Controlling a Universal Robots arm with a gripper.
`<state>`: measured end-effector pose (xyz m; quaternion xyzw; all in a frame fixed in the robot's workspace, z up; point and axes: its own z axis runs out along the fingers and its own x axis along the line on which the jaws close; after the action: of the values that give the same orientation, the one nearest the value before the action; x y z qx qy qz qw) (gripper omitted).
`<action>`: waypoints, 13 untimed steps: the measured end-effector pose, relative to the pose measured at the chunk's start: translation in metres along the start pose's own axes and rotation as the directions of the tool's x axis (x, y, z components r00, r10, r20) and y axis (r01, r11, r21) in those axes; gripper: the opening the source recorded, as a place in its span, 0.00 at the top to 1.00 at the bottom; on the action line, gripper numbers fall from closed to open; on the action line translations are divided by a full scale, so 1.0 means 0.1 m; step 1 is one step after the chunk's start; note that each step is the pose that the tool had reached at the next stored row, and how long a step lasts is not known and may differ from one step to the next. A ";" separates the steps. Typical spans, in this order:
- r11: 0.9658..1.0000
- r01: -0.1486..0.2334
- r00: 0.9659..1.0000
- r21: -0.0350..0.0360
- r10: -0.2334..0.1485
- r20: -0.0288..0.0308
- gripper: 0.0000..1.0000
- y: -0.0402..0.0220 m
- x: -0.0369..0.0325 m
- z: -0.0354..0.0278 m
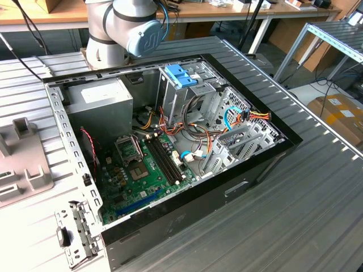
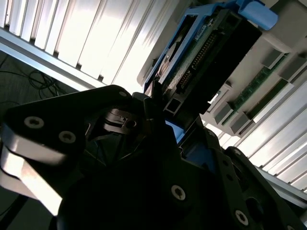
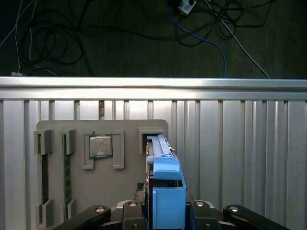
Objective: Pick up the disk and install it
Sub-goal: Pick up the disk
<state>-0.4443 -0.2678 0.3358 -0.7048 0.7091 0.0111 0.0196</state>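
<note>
This is a robotics lab or workshop: an open computer case (image 1: pixel 238 190) lies on a ribbed metal table (image 1: pixel 309 218), a wooden bench (image 1: pixel 54 14) stands at twelve o'clock, probably cardboard boxes (image 1: pixel 340 116) at three o'clock.

Your exterior view: even bright light on open black metal computer case (image 1: pixel 227 192), soft shadows inside. Your second wrist view: ribbed silver aluminium table (image 2: pixel 86 33) glares white; black gripper (image 2: pixel 170 112) backlit to silhouette; flat grey disk in light-blue plastic rails (image 2: pixel 211 52) shaded.
</note>
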 end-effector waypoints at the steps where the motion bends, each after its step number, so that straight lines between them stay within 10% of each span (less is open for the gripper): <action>1: 1.000 0.000 1.000 0.000 0.000 0.000 0.63 0.000 0.000 -0.007; 13: 1.000 0.000 1.000 0.000 0.000 0.002 0.63 -0.001 -0.003 -0.071</action>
<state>-0.4443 -0.2678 0.3429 -0.7048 0.7091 0.0118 0.0203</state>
